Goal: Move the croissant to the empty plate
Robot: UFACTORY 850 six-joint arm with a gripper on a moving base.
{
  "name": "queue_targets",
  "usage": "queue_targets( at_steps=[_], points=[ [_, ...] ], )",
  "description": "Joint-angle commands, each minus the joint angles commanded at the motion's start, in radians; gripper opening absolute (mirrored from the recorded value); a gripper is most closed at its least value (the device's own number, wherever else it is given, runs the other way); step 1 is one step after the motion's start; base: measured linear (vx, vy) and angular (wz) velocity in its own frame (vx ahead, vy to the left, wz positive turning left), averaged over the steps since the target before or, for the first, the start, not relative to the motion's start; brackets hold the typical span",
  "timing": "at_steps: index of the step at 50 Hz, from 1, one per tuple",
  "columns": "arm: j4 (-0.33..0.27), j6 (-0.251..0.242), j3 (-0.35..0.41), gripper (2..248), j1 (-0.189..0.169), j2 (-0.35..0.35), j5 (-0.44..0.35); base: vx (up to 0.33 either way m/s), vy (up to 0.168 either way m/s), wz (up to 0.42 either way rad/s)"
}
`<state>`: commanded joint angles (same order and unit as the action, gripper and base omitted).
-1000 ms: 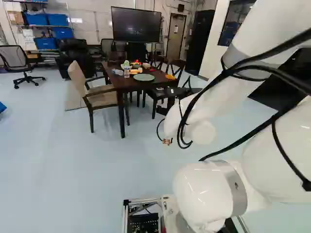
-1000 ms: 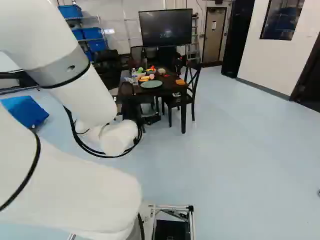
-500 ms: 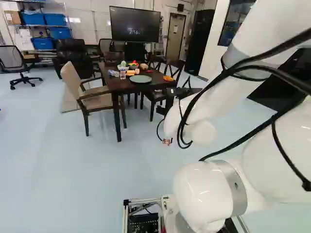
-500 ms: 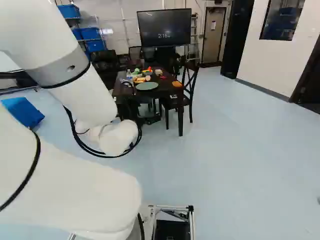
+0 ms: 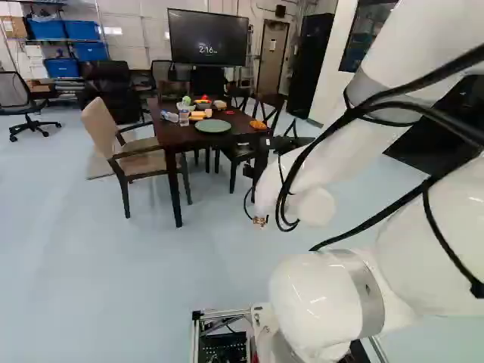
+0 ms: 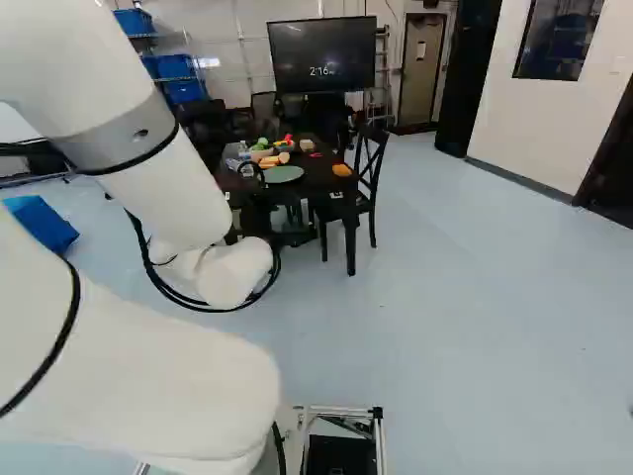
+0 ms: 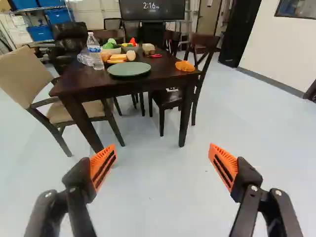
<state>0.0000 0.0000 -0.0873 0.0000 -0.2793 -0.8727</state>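
From where I stand, a dark wooden table (image 7: 165,72) carries everything. A green plate (image 7: 129,69) lies flat near one edge. Just beside it stands an upright water bottle (image 7: 95,52), with crumpled clear plastic (image 7: 84,59) next to that. Behind the plate I see yellow-orange food (image 7: 117,58), a round tan item (image 7: 131,55), a bowl (image 7: 111,51), a small brown block (image 7: 148,49) and a red object (image 7: 155,56). Across the plate from the bottle, an orange thing (image 7: 185,66) sits near the table's edge.
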Motion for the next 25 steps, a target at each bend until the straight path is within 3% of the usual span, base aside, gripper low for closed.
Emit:
queue_targets(
  at_steps=[25],
  points=[
    [0.0,0.0,0.0,247,0.0,0.0,0.0,0.121,-0.095,0.004]
  ],
)
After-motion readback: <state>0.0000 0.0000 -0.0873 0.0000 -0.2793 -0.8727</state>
